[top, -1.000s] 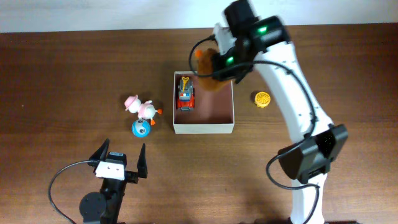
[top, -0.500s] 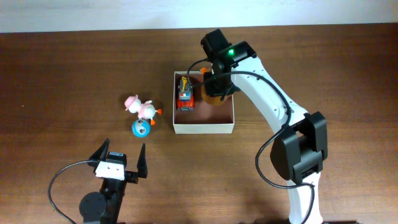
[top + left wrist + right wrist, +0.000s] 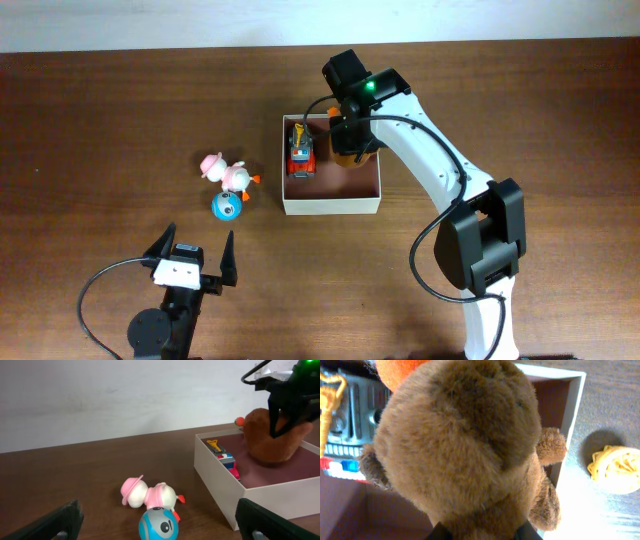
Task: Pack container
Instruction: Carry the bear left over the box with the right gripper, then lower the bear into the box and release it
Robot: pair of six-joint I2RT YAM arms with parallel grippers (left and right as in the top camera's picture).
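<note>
Right gripper (image 3: pixel 284 419) pinching brown plush toy (image 3: pixel 465 445). Toy hangs straight below fingers, low in far half of container (image 3: pixel 330 206), just beside toy truck (image 3: pixel 300 155). Left gripper (image 3: pixel 195 252) spread, empty, well apart. Right arm nearer.

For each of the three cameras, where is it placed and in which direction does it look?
Overhead: above the table, looking straight down; the open left gripper and the right gripper show.
Left wrist: low over the table, looking level at the container; its own fingers show at the bottom corners.
Right wrist: close above the container, looking down onto the brown plush toy; own fingers almost hidden.
Both wrist views share that toy and the red truck.
</note>
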